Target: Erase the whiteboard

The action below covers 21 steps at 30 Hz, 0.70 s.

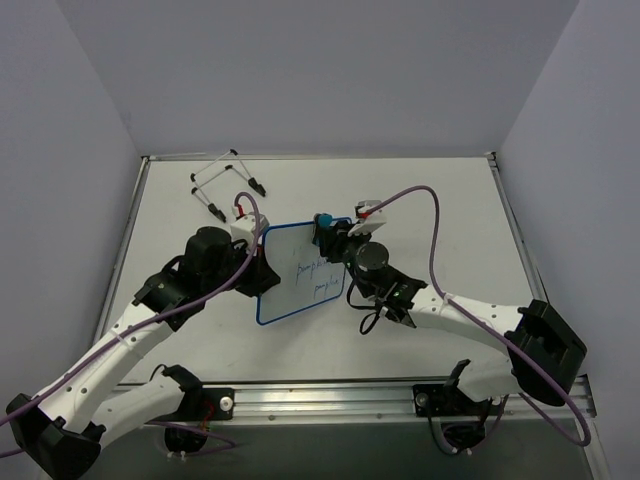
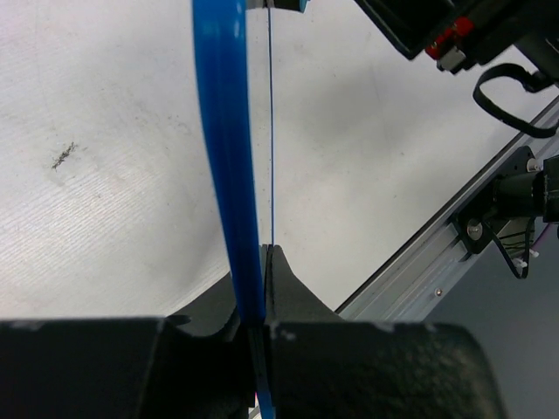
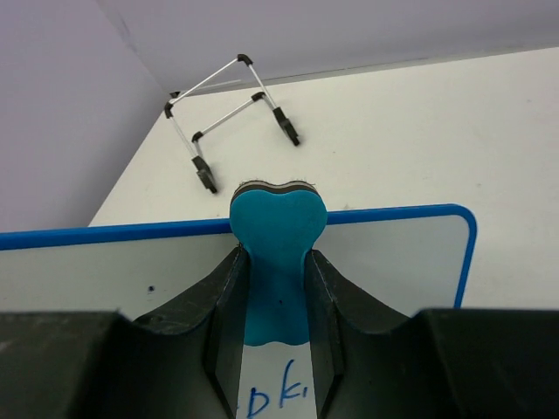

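The whiteboard (image 1: 300, 275), white with a thin blue frame and blue handwriting, is held tilted at the table's middle. My left gripper (image 1: 262, 262) is shut on its left edge; the left wrist view shows the blue frame (image 2: 227, 157) edge-on between the fingers. My right gripper (image 1: 333, 238) is shut on a teal eraser (image 3: 278, 244) with a dark felt base. The eraser rests on the whiteboard (image 3: 393, 262) at its top edge, right of middle. Blue writing (image 3: 279, 403) shows just below the eraser.
A thin wire easel stand (image 1: 227, 182) lies at the table's back left, also in the right wrist view (image 3: 231, 118). A metal rail (image 1: 330, 400) runs along the near table edge. A dark smudge (image 2: 65, 155) marks the table surface.
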Available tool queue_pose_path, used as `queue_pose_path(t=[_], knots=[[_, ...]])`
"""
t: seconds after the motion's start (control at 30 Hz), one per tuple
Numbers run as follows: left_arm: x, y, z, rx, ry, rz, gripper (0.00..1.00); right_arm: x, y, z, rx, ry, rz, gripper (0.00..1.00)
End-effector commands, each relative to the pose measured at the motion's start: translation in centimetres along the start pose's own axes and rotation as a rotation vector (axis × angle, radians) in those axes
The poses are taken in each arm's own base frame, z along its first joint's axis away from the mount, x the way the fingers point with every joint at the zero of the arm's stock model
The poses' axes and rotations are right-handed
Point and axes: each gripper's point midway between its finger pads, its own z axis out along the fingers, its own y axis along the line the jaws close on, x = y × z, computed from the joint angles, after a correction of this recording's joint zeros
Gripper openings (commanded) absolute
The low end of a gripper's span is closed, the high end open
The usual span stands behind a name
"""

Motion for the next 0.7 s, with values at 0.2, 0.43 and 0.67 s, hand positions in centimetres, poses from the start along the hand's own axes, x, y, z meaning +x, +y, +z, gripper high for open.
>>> queue_pose_path(t=[0.2,0.43,0.67], knots=[[2.1,-0.6,-0.3,0.037,0.078,0.04,0.02,-1.6,4.4,0.3,-0.125,-0.024,0.055,0.08],[2.2,-0.8,-0.3,0.042,0.077,0.044,0.02,-0.9,13.2,-1.8,-0.312,-0.009,0.076,0.08],[2.2,-0.9,-0.5,0.044,0.074,0.048,0.02,0.2,13.1,-1.6,-0.275,0.024,0.038,0.07]])
